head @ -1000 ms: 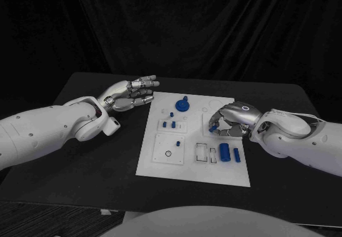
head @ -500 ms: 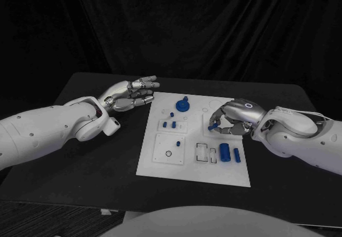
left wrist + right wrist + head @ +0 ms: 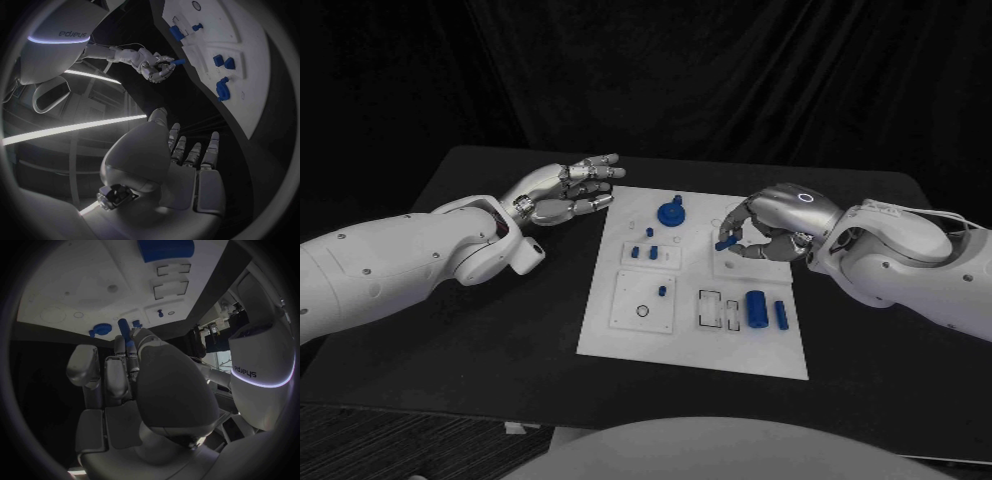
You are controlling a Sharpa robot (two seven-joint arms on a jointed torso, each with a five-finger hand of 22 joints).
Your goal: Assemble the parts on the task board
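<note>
Right hand (image 3: 773, 228) pinches a small blue peg (image 3: 727, 240) at its fingertips, lifted over the white task board (image 3: 635, 338), upper right part. Left hand (image 3: 565, 192) holds nothing, fingers spread, hovering just off the board's left edge over the black table (image 3: 473, 340). Between the two hands: blue round knob piece (image 3: 671, 214), small blue pins (image 3: 646, 250). Below the right hand: two blue cylinders (image 3: 764, 309) lying on the board beside rectangular slots (image 3: 718, 309). Nothing blocks the held peg.
</note>
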